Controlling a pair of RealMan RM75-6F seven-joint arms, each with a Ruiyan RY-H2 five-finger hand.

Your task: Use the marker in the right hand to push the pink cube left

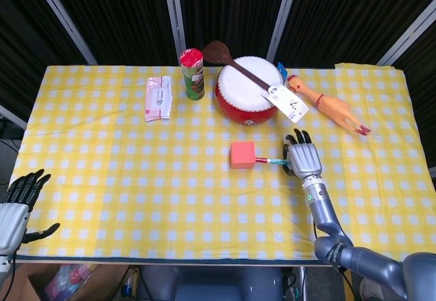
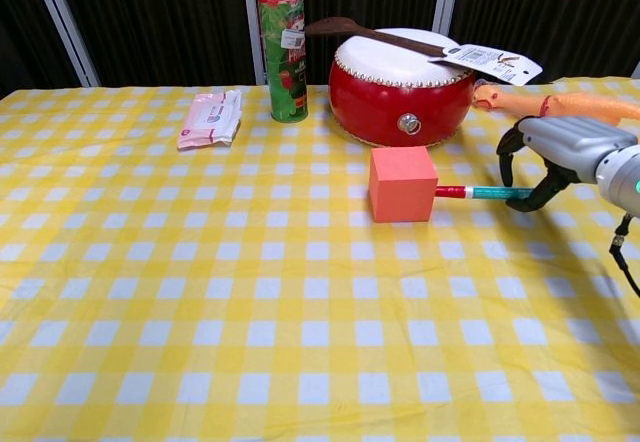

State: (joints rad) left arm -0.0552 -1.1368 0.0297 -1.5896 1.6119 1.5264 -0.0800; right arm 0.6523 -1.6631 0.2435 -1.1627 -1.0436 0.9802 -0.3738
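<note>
The pink cube [image 1: 242,155] [image 2: 402,184] sits on the yellow checked cloth, just in front of the red drum. My right hand [image 1: 304,159] [image 2: 560,154] grips a marker [image 1: 270,161] [image 2: 481,193] that lies level and points left; its red cap touches the cube's right face. My left hand [image 1: 19,206] hangs off the table's near left corner, fingers apart and holding nothing; the chest view does not show it.
A red drum [image 1: 248,90] [image 2: 402,85] with a wooden spoon and tag on it stands behind the cube. A green chip can [image 1: 193,74] [image 2: 283,54] and a tissue pack [image 1: 158,97] [image 2: 210,118] lie further left, a rubber chicken [image 1: 329,105] [image 2: 560,106] to the right.
</note>
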